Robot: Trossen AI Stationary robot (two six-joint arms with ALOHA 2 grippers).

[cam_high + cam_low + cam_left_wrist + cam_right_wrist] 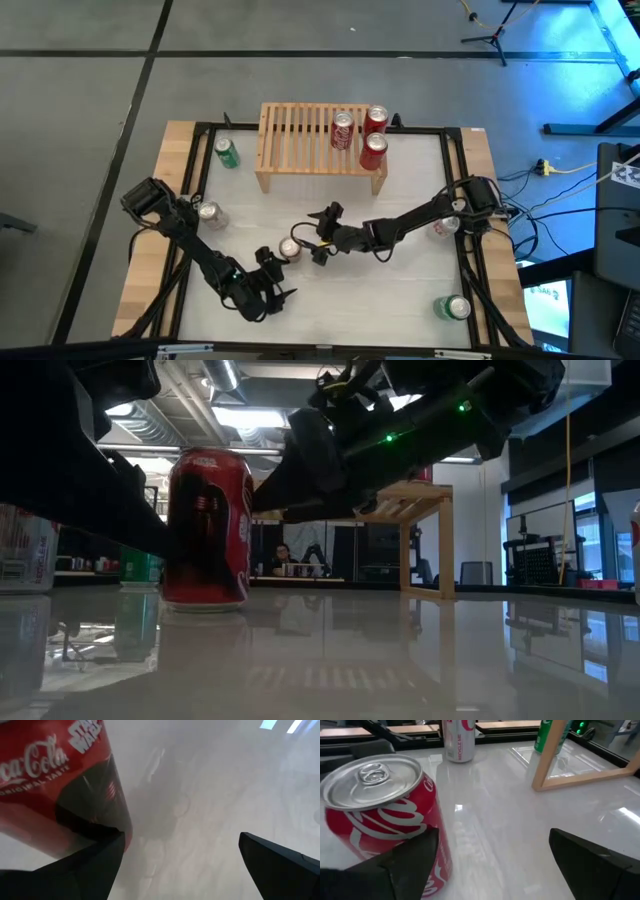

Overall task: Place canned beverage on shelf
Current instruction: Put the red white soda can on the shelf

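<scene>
We see red can [289, 248] upright on worktop [400, 290], mid-near, well clear of shelf [300, 140] at far edge. Right gripper [322, 232] open just right of can, fingers wide; in its wrist view can [385, 820] sits beside one finger [405, 865], not between the fingers. Left gripper [272, 275] open just near side of can, empty. Three red cans [343, 129] on shelf right end. Green can [227, 153] left of shelf, silver can [209, 213] near left arm.
</scene>
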